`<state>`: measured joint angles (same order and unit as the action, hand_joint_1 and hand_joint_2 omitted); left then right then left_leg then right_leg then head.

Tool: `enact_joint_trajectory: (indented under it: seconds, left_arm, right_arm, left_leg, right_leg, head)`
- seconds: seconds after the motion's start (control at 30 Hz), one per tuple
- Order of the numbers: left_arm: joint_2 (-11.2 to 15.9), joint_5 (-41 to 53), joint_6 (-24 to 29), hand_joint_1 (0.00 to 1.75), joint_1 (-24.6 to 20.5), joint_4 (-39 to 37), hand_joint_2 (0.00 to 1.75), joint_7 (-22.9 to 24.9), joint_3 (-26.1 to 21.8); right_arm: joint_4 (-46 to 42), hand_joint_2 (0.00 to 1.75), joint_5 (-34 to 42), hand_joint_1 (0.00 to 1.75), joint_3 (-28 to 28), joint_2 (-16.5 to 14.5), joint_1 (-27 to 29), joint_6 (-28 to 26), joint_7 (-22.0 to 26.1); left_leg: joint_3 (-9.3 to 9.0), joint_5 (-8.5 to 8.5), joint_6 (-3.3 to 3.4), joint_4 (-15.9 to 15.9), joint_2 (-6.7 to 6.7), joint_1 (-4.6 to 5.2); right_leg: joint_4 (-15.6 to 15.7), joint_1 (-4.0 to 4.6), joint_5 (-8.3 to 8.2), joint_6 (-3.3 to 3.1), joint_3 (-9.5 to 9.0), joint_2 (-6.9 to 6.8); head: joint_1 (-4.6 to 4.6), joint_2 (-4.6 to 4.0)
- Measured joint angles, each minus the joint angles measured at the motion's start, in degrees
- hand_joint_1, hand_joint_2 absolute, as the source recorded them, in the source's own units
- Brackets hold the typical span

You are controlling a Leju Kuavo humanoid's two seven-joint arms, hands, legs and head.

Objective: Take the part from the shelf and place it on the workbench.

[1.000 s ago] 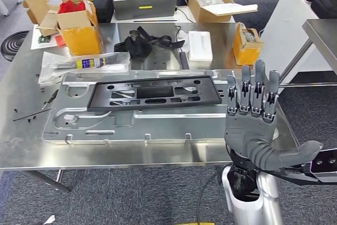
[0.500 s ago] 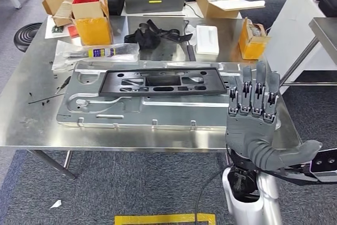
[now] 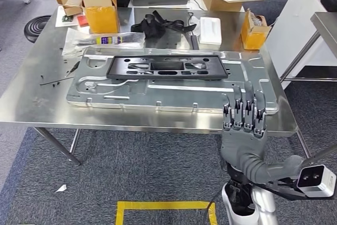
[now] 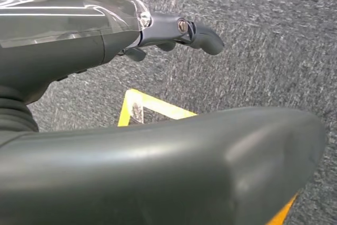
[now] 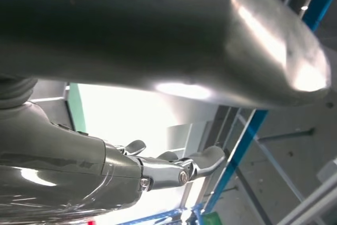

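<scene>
Right hand (image 3: 243, 130) raised upright, fingers (image 3: 248, 110) straight and apart, palm bare, holding nothing, just off the workbench's (image 3: 23, 104) front right edge. Left hand (image 4: 119, 77) hangs over carpet; fingers seem loosely extended, nothing held. Black part (image 3: 167, 67) lies flat on a silver panel (image 3: 159, 96) mid-workbench, nearer the rear edge.

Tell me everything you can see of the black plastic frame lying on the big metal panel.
The black frame is a long, flat, matt rectangle that looks like moulded plastic, pierced by a large central cutout, several smaller slots and small round holes. It lies flat on the far half of the metal panel, lengthwise along it, on the workbench. Nothing else touches it. The right hand is raised, fingers straight, nearer the camera, holding nothing.
</scene>
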<state>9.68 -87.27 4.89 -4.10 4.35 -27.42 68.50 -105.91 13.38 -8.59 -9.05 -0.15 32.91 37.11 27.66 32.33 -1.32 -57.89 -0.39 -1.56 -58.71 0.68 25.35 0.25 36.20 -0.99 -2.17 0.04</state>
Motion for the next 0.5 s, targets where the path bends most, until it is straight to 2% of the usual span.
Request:
enact_joint_trajectory:
  seconds: [0.03,0.07,0.1,0.13,0.2,0.23,0.27,0.3,0.33,0.37,0.4,0.43,0.47,0.5]
  left_arm:
    - [-0.11,0.00,0.02,0.00,0.09,0.00,0.00,-0.03,-0.27]
    - [-0.21,0.00,0.06,0.00,0.19,0.00,0.00,-0.03,-0.55]
    - [-0.31,0.00,0.12,0.00,0.26,0.00,0.00,-0.04,-0.85]
    - [-0.43,0.00,0.16,0.00,0.32,0.00,0.00,-0.06,-1.22]
    - [-0.70,0.00,0.26,0.00,0.41,-0.05,0.00,-0.10,-2.07]
    - [-0.89,0.00,0.34,0.00,0.49,-0.09,0.00,-0.12,-2.50]
    - [-1.12,0.00,0.44,0.00,0.58,-0.15,0.00,-0.14,-2.93]
    - [-1.39,0.00,0.55,0.00,0.66,-0.21,0.00,-0.19,-3.35]
    - [-1.71,0.00,0.63,0.00,0.72,-0.26,0.00,-0.25,-3.77]
    - [-2.16,0.00,0.68,0.00,0.75,-0.29,0.00,-0.32,-4.13]
    - [-2.58,0.00,0.73,0.00,0.76,-0.33,0.00,-0.38,-4.38]
    - [-2.91,0.00,0.78,0.00,0.82,-0.35,0.00,-0.47,-4.55]
    - [-3.19,0.00,0.83,0.00,0.86,-0.38,0.00,-0.56,-4.66]
    - [-3.28,0.00,0.88,0.00,0.90,-0.42,0.00,-0.66,-4.78]
  right_arm:
    - [0.43,0.00,-0.35,0.00,0.01,0.02,0.92,-0.20,0.19]
    - [1.03,0.00,-0.99,0.00,0.03,0.04,1.87,-0.55,0.53]
    - [1.81,0.00,-2.16,0.00,0.09,0.10,2.83,-1.24,0.89]
    - [2.79,0.00,-3.76,0.00,0.21,0.16,3.74,-2.25,1.24]
    - [5.61,0.00,-7.73,0.00,0.55,0.28,5.49,-4.91,1.71]
    - [7.48,0.00,-9.86,0.00,0.79,0.32,6.23,-6.58,1.66]
    - [9.72,0.00,-12.11,0.00,1.06,0.35,6.80,-8.52,1.53]
    - [12.38,0.00,-14.68,0.00,1.34,0.38,7.18,-11.01,1.10]
    - [15.24,0.00,-17.35,0.00,1.64,0.40,7.33,-13.82,0.60]
    - [18.24,0.00,-19.90,0.00,1.93,0.43,7.28,-16.58,0.19]
    - [21.17,0.00,-22.09,0.00,2.27,0.44,7.13,-19.09,-0.17]
    - [23.97,0.00,-23.80,0.00,2.67,0.45,6.79,-21.16,-0.47]
    - [27.11,0.00,-25.22,0.00,3.17,0.45,6.27,-22.89,-0.66]
    - [30.37,0.00,-26.46,0.00,3.76,0.44,5.72,-24.36,-0.74]
  left_leg:
    - [0.35,-0.23,0.48,0.00,0.07,-0.02]
    - [0.74,-0.63,1.04,-0.03,0.15,-0.03]
    - [1.24,-1.14,1.62,0.00,0.23,-0.07]
    - [1.88,-1.70,2.11,0.04,0.32,-0.11]
    - [3.38,-2.90,2.60,0.00,0.33,0.02]
    - [4.17,-3.50,2.67,-0.03,0.33,0.13]
    - [4.94,-4.09,2.69,-0.05,0.34,0.26]
    - [5.68,-4.66,2.70,-0.07,0.33,0.43]
    - [6.36,-5.23,2.70,-0.07,0.31,0.64]
    - [6.91,-5.77,2.68,-0.06,0.30,0.77]
    - [7.34,-6.26,2.61,-0.07,0.25,0.94]
    - [7.65,-6.79,2.43,-0.07,0.23,1.03]
    - [7.89,-7.30,2.17,-0.02,0.24,0.98]
    - [8.11,-7.86,1.84,0.07,0.24,0.95]
  right_leg:
    - [-0.06,-0.08,-0.23,0.32,0.22,0.05]
    - [-0.34,-0.16,0.30,0.65,0.47,0.15]
    - [-1.36,-0.27,1.88,0.97,0.82,0.24]
    - [-3.43,-0.40,4.42,1.28,1.37,0.33]
    - [-10.16,-0.59,10.03,1.75,2.65,0.39]
    - [-13.33,-0.65,11.43,1.86,2.93,0.39]
    - [-15.19,-0.68,11.48,1.88,2.59,0.41]
    - [-15.06,-0.66,10.32,1.75,1.32,0.43]
    - [-12.84,-0.57,8.65,1.39,-0.91,0.50]
    - [-9.03,-0.37,7.33,0.80,-3.91,0.65]
    - [-4.21,0.03,6.71,0.11,-7.36,0.79]
    - [0.16,0.34,6.83,-0.45,-10.23,0.93]
    - [3.22,0.69,7.22,-0.80,-12.10,1.04]
    - [4.98,0.94,7.42,-0.98,-12.98,1.05]
  head:
    - [0.00,0.00]
    - [0.01,0.00]
    - [0.03,0.00]
    - [0.07,0.00]
    - [0.12,0.00]
    - [0.13,0.00]
    - [0.13,0.00]
    - [0.12,0.00]
    - [0.12,0.00]
    - [0.11,0.00]
    - [0.11,0.00]
    - [0.10,0.00]
    - [0.10,0.00]
    - [0.11,0.00]
